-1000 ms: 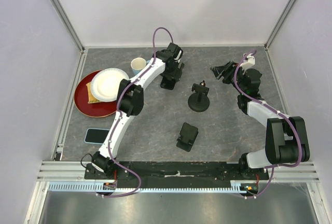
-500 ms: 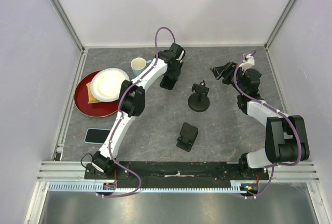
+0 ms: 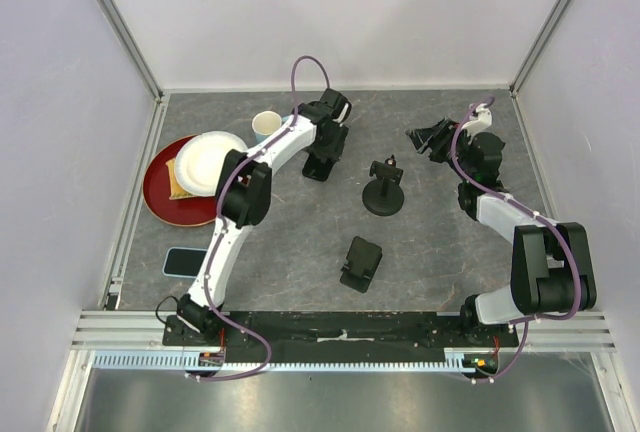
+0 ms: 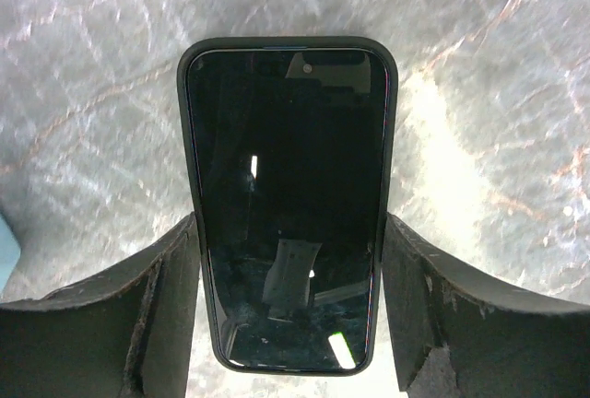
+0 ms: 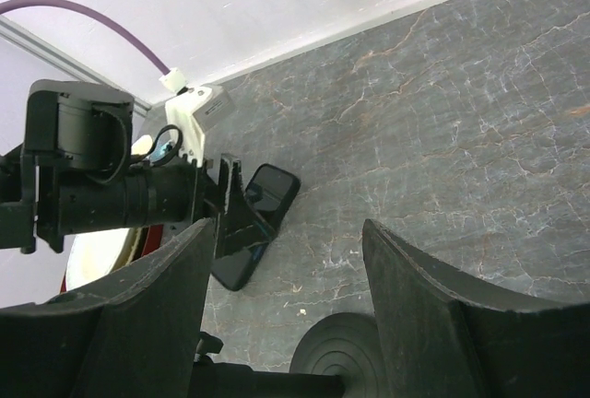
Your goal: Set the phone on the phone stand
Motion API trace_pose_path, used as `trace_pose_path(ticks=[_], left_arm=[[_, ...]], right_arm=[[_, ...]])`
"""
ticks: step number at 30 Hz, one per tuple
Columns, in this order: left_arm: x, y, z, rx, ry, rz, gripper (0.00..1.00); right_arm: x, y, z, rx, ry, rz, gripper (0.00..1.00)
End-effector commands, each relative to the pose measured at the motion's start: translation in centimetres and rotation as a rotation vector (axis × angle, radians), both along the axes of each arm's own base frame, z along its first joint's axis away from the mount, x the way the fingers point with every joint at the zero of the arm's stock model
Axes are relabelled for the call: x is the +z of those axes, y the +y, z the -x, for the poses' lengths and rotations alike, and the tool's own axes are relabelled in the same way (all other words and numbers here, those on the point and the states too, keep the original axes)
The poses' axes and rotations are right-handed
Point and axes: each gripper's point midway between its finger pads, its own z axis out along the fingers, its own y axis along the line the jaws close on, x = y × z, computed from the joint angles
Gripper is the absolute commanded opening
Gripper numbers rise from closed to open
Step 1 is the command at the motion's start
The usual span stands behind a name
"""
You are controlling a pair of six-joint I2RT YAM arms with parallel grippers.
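A black phone (image 4: 286, 195) is between the fingers of my left gripper (image 4: 290, 232), which press on its two long sides. In the top view this gripper (image 3: 321, 157) is at the far middle of the table with the phone (image 3: 316, 168) under it. I cannot tell whether the phone is lifted off the table. A black phone stand with a round base (image 3: 383, 195) stands just to the right of it. The stand's base shows in the right wrist view (image 5: 346, 352). My right gripper (image 3: 428, 139) is open and empty at the far right, facing the phone (image 5: 273, 188).
A small black folding stand (image 3: 361, 263) sits near the middle front. A second phone in a light case (image 3: 187, 261) lies at the near left. A red plate (image 3: 160, 202) with a white plate (image 3: 208, 160) and a cup (image 3: 266, 127) are at the far left.
My left gripper has shifted a little to the left and nearer, with the black phone between its fingers. The right arm has not moved.
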Motion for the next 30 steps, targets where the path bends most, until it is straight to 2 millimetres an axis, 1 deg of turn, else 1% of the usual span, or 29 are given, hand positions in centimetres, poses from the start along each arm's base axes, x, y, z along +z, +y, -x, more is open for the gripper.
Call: trace_pose_path(ticks=[1,2,3,5,6,7,8,9,10,11,12,13,14,15,16,17,18,19,20,21,22,23,24,25,26,27,28,29,30], left_arm=[[8.3,0.2,-0.3,0.08,-0.134,0.115,0.02],[9.1,0.1,-0.3,0.087,-0.155,0.132,0.02],[9.5,0.5,0.4,0.092,-0.153,0.135,0.02],[10.5,0.7,0.6,0.113,-0.177,0.158,0.02],[10.0,1.1,1.2,0.119,-0.163,0.151,0.02],[11.4,1.2,1.5,0.126,-0.184,0.172,0.02],[11.8,1.2,1.5,0.128,-0.195,0.182,0.02],[11.6,1.5,2.0,0.131,-0.19,0.18,0.02],[12.8,1.7,2.3,0.136,-0.208,0.196,0.02],[13.3,1.8,2.5,0.139,-0.216,0.202,0.02],[13.2,2.1,3.0,0.148,-0.212,0.202,0.02],[15.0,2.4,3.4,0.149,-0.239,0.226,0.02],[15.6,2.6,3.7,0.154,-0.254,0.236,0.02],[15.3,2.9,4.2,0.163,-0.257,0.238,0.02],[16.2,3.2,4.6,0.168,-0.277,0.253,0.02],[18.5,3.6,5.1,0.172,-0.32,0.283,0.02],[18.6,4.1,5.7,0.179,-0.335,0.291,0.02],[19.3,4.4,6.1,0.187,-0.353,0.303,0.02],[22.0,5.0,7.0,0.187,-0.403,0.343,0.02],[21.5,5.3,7.9,0.189,-0.396,0.353,0.02],[22.6,5.2,8.1,0.183,-0.431,0.394,0.02],[25.3,5.5,9.2,0.172,-0.488,0.454,0.02],[24.2,5.3,10.3,0.145,-0.461,0.478,0.02],[25.6,5.0,10.6,0.122,-0.504,0.53,0.02],[24.6,5.0,11.5,0.101,-0.492,0.542,0.02],[26.2,4.6,12.9,0.043,-0.514,0.596,0.02],[26.6,4.6,13.3,0.024,-0.535,0.616,0.02],[26.2,4.3,13.8,-0.006,-0.54,0.641,0.02],[27.3,4.2,14.7,-0.041,-0.566,0.674,0.02]], right_arm=[[1.0,-0.2,-0.2,0.001,-0.041,-0.003,0.73],[0.9,-0.2,-0.2,0.001,-0.04,-0.002,0.72],[1.0,-0.2,-0.2,0.0,-0.041,-0.002,0.73],[0.9,-0.3,-0.3,-0.004,-0.039,-0.004,0.73],[0.9,-0.3,-0.3,-0.004,-0.039,-0.004,0.72],[0.9,-0.4,-0.3,-0.005,-0.039,-0.003,0.73],[0.8,-0.4,-0.3,-0.005,-0.038,-0.003,0.73],[0.8,-0.5,-0.3,-0.008,-0.033,-0.005,0.73],[0.8,-0.4,-0.3,-0.005,-0.035,-0.005,0.73],[0.8,-0.5,-0.4,-0.007,-0.033,-0.005,0.73],[0.8,-0.5,-0.4,-0.008,-0.034,-0.004,0.73],[0.7,-0.5,-0.4,-0.007,-0.032,-0.004,0.73],[0.7,-0.6,-0.4,-0.008,-0.031,-0.004,0.73],[0.5,-0.6,-0.4,-0.008,-0.026,-0.004,0.73],[0.7,-0.6,-0.5,-0.01,-0.028,-0.002,0.73],[0.6,-0.6,-0.5,-0.01,-0.025,-0.002,0.73],[0.6,-0.6,-0.5,-0.005,-0.025,0.0,0.73],[0.6,-0.6,-0.5,-0.003,-0.027,0.004,0.73],[0.6,-0.6,-0.5,-0.001,-0.028,0.007,0.74],[0.4,-0.5,-0.6,0.0,-0.021,0.004,0.75],[0.4,-0.5,-0.7,0.005,-0.027,0.011,0.75],[0.3,-0.3,-0.7,0.013,-0.025,0.009,0.75],[0.0,-0.2,-0.9,0.019,-0.017,0.007,0.75],[0.1,0.0,-0.9,0.035,-0.019,0.004,0.75],[0.1,0.2,-0.8,0.044,-0.016,-0.002,0.75],[0.1,0.3,-0.8,0.047,-0.015,-0.003,0.75],[0.0,0.2,-0.8,0.042,-0.01,-0.004,0.75],[0.2,0.2,-0.7,0.044,-0.011,-0.005,0.75],[0.3,0.2,-0.6,0.048,-0.011,-0.004,0.75]])
